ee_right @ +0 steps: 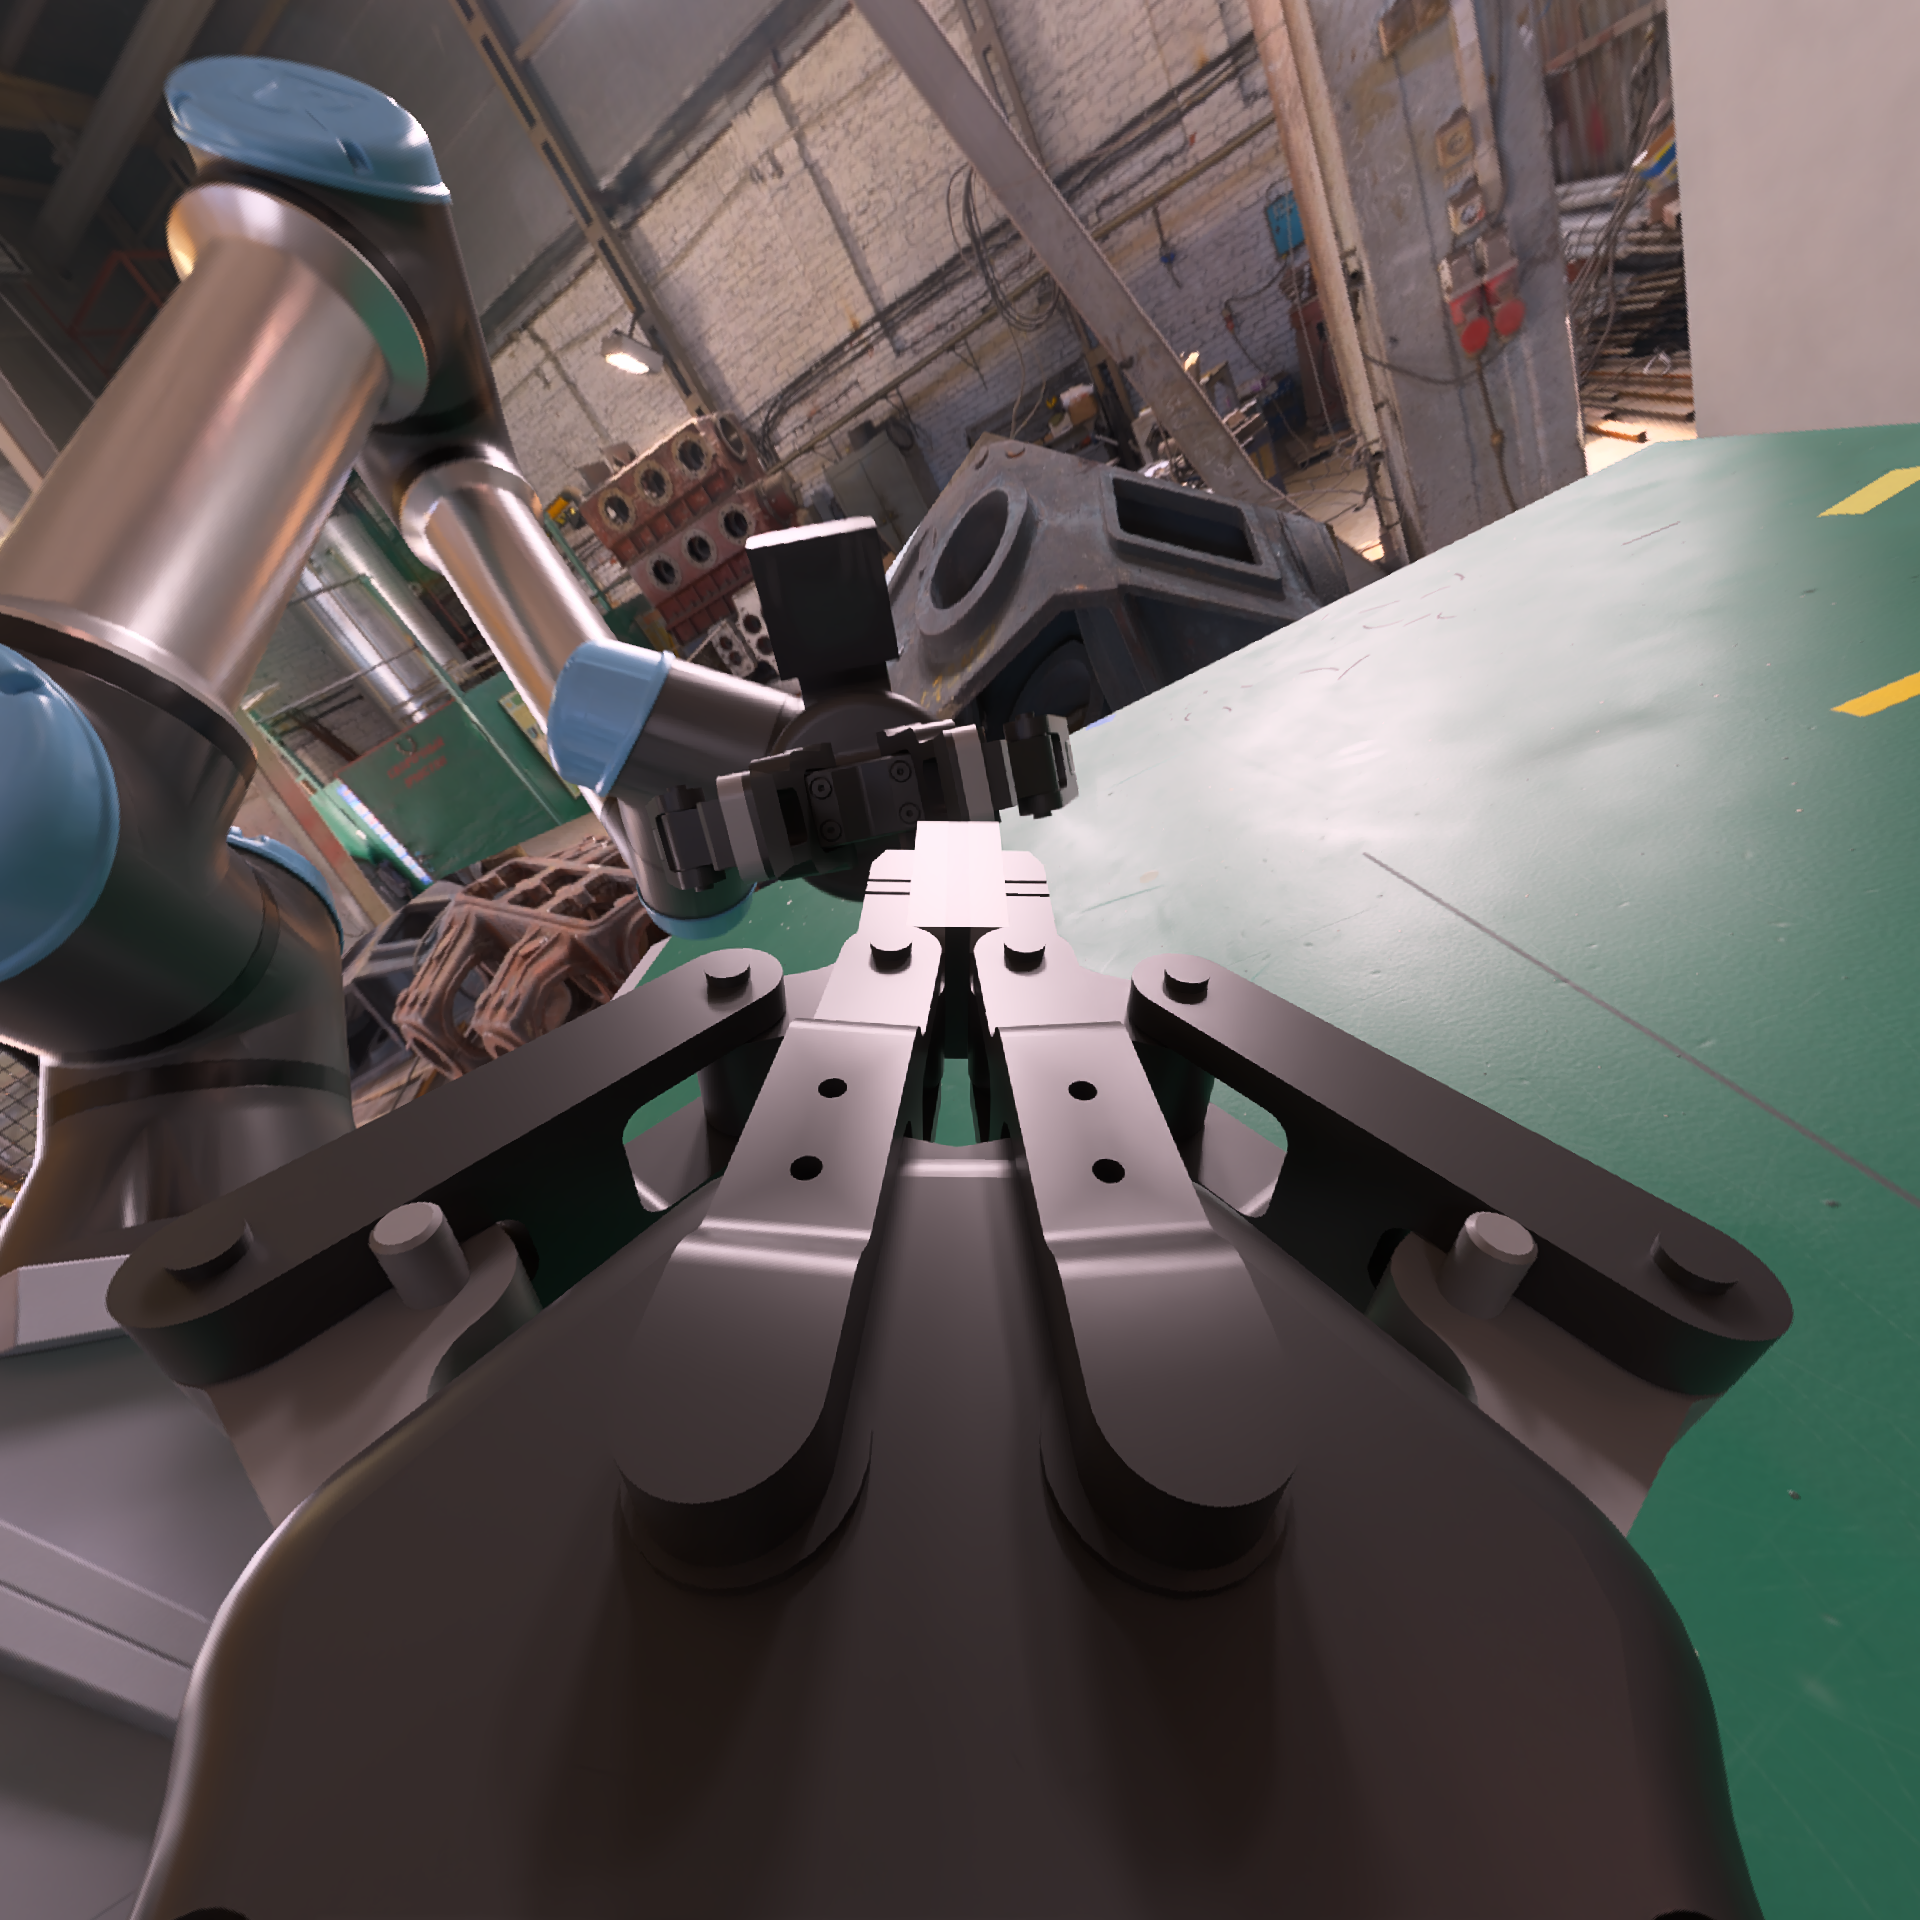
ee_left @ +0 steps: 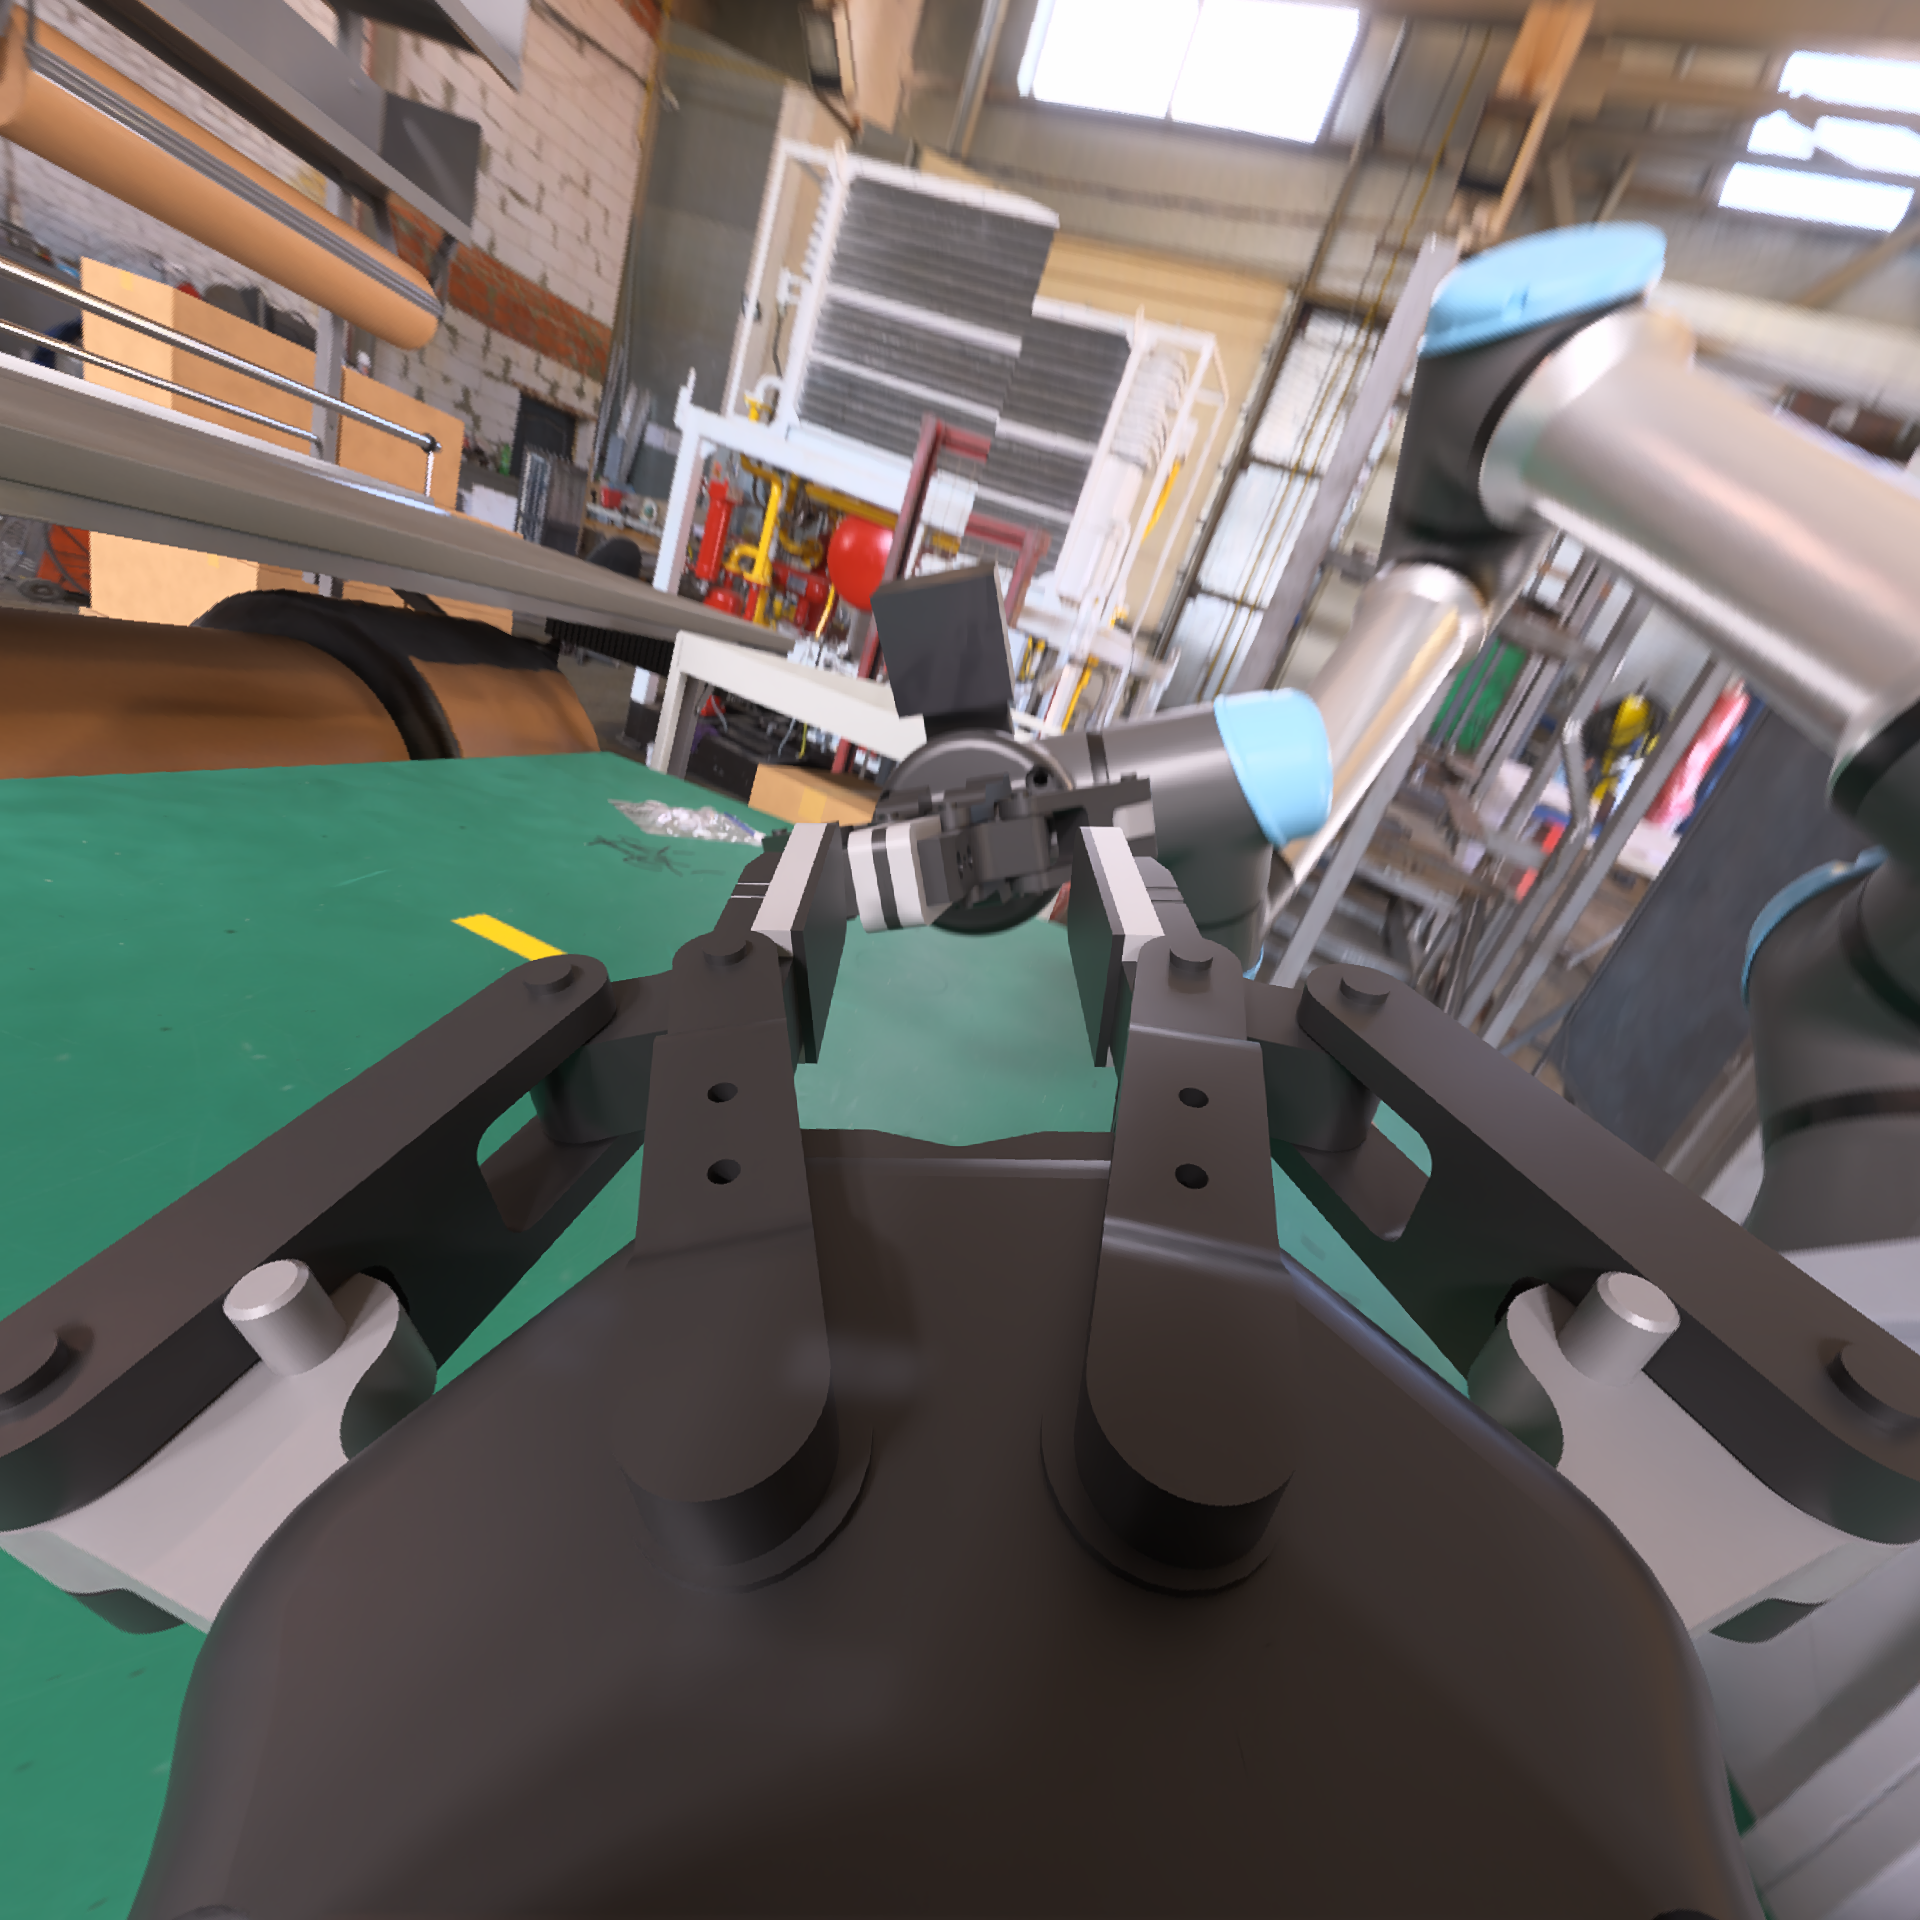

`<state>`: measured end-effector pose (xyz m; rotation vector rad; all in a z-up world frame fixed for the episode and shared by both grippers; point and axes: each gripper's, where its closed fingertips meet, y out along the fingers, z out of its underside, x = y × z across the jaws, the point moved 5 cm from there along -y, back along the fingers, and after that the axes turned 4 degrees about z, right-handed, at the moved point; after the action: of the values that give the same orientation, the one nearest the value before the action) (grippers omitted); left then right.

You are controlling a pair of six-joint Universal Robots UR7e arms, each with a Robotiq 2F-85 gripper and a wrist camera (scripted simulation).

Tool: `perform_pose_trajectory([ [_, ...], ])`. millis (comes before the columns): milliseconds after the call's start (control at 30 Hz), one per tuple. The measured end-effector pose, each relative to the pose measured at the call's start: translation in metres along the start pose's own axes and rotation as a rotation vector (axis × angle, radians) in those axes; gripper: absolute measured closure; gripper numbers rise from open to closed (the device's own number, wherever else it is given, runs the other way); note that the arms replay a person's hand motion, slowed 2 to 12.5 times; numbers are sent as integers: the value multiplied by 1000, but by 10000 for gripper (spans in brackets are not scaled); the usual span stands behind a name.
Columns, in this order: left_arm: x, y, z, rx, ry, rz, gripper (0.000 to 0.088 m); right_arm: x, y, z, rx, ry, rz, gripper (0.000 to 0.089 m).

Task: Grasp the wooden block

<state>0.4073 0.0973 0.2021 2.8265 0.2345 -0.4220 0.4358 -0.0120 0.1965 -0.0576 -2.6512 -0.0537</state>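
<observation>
No wooden block shows in either view. My left gripper (ee_left: 961,894) is open and empty, its fingers spread above the green table (ee_left: 260,987). My right gripper (ee_right: 958,883) is shut with its pads pressed together and nothing between them, above the green table (ee_right: 1507,831). Each gripper shows in the other's view: the right gripper (ee_left: 914,868) hangs straight ahead of my left one, and the left gripper (ee_right: 862,795) hangs just beyond my right fingertips. The two face each other closely over the table.
The right arm's silver links and blue caps (ee_left: 1662,499) fill the right of the left wrist view. The left arm (ee_right: 239,416) fills the left of the right wrist view. Yellow marks (ee_left: 509,935) lie on the table. Its edge (ee_right: 1195,675) runs close behind the grippers.
</observation>
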Motion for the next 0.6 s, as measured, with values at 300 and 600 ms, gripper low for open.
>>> perform_pose_trajectory([
  [300, 0, -5, 9, 195, 118, 7, 429, 5, -8, 3, 77, -34, -23, 893],
  [600, 10, -16, 25, 388, 224, -13, 397, 8, -16, 2, 165, -45, -24, 893],
])
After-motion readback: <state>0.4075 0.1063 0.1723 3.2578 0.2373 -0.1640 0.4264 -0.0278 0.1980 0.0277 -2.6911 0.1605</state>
